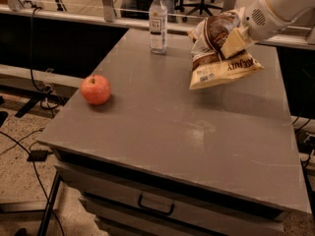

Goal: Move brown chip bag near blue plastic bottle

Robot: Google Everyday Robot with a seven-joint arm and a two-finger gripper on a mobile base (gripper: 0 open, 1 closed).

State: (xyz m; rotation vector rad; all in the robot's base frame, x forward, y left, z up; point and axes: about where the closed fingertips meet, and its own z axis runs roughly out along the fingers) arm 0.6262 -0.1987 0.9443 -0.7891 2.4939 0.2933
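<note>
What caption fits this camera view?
Gripper holds the chip bag above the table at far right, right of the water bottle; apple sits left.

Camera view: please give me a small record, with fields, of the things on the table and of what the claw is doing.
claw: upper right, shut on the chip bag
chip bag: brown and cream, tilted, held above the table's far right part
bottle: clear, white cap, upright near the far edge, left of the bag and apart from it
apple: red, on the left side of the table
table: grey top, drawer handle on the front
</note>
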